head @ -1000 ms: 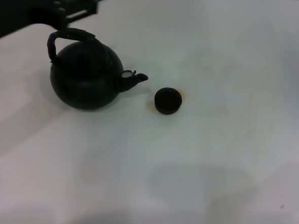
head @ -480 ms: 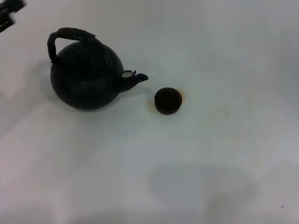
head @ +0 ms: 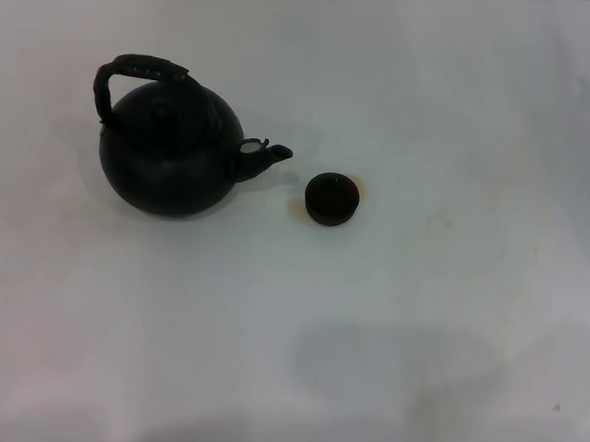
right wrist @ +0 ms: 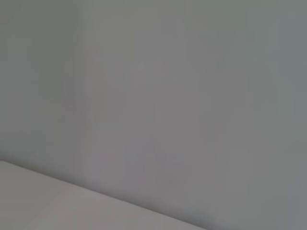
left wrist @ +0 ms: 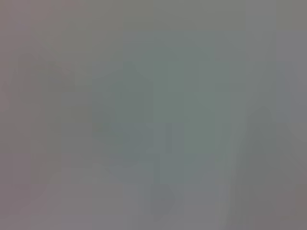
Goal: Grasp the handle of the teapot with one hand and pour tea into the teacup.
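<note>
Teapot (head: 169,158) stands unmoved beside teacup (head: 331,198); left end effector gone, still open.

Only a round matte black teapot (head: 171,153) and, just beside its spout, a tiny squat black teacup (head: 331,198) interrupt the white tabletop (head: 419,319).

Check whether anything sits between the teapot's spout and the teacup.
Nothing visible does. The teapot stands upright on the white table with its spout aimed at the teacup, and only bare tabletop lies in the gap between them. No gripper is near the handle.
</note>
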Controlling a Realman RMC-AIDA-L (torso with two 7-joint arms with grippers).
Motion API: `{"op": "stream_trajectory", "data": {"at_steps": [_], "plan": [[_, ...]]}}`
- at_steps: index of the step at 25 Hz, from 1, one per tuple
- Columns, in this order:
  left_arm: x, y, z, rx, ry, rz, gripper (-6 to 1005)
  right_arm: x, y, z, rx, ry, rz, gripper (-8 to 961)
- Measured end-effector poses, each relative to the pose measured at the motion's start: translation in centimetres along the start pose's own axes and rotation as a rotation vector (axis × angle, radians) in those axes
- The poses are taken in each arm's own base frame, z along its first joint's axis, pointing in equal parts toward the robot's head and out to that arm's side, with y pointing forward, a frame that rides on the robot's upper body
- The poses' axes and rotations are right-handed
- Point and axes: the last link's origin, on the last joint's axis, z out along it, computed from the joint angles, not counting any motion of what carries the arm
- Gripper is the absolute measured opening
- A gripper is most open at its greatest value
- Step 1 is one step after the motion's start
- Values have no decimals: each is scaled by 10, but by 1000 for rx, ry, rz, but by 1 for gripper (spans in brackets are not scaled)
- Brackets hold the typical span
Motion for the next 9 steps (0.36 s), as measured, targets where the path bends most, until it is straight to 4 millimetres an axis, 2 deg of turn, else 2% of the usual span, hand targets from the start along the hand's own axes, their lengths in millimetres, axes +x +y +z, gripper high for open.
{"op": "stream_trajectory", "data": {"at_steps": [5, 9], "plan": [[-10, -13, -17, 106, 6, 31, 729, 1, 2, -1, -7, -6, 11, 845], [-15, -19, -23, 151, 5, 37, 728, 6, 3, -7, -1, -19, 44, 845]]}}
